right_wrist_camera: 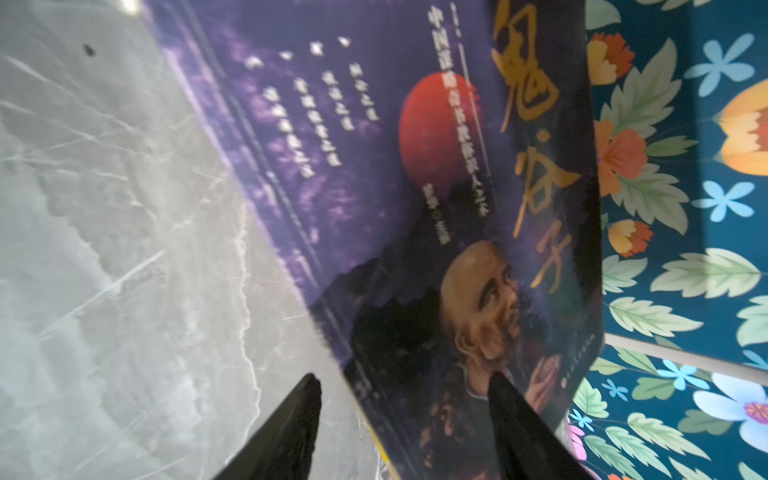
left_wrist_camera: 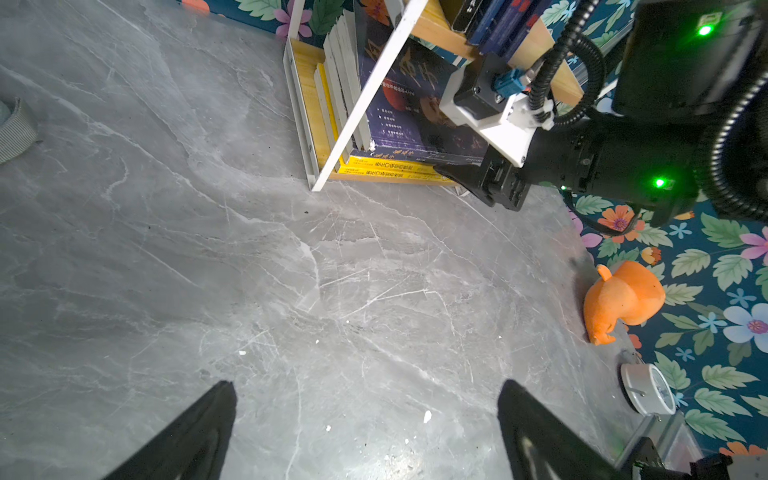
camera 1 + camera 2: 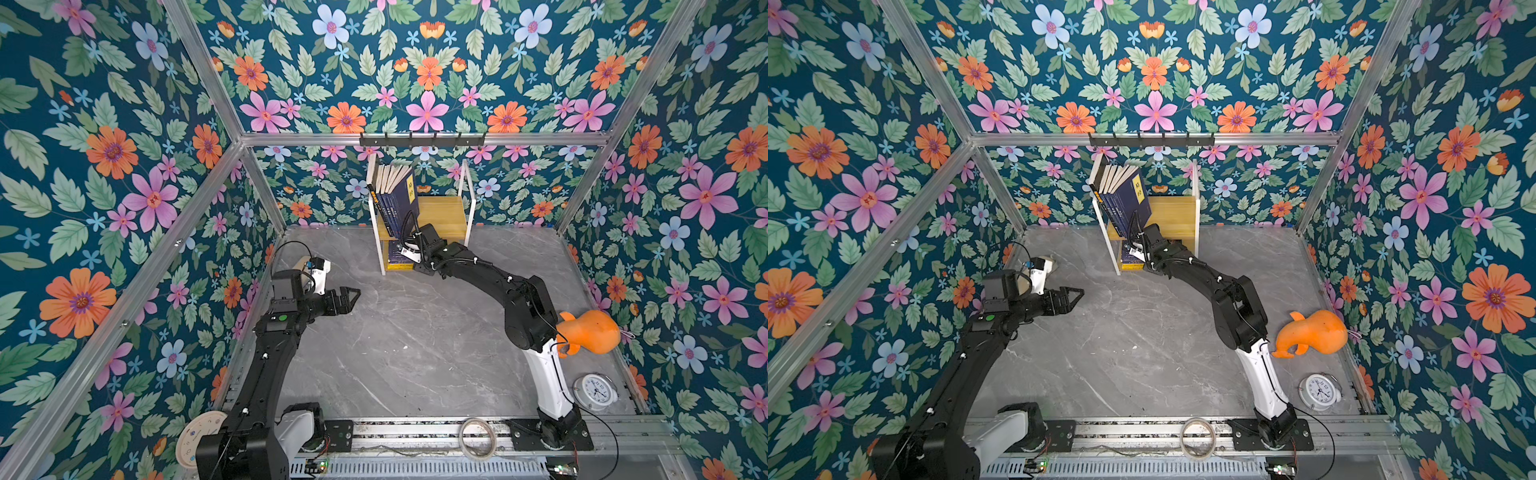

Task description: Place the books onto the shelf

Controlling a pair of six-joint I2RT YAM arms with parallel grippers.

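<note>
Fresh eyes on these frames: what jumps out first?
The loud floral wallpaper covers every wall. Next comes the shelf at back centre, with navy books leaning on its top board and the right gripper at a purple book in the lower tier. Then there is the orange toy lying by the right wall.

My arms are mostly matte black: left arm (image 3: 266, 365) has a green lamp (image 3: 283, 318) on its wrist housing, right arm (image 3: 490, 274) a white lower link (image 3: 546, 380) with a thin black cable. Black ribbed conduit (image 2: 559, 45) runs to the white camera bracket (image 2: 498, 133) on the right wrist. Left gripper (image 2: 365, 384) ends in black, tapered wedge fingers (image 2: 199, 428).
</note>
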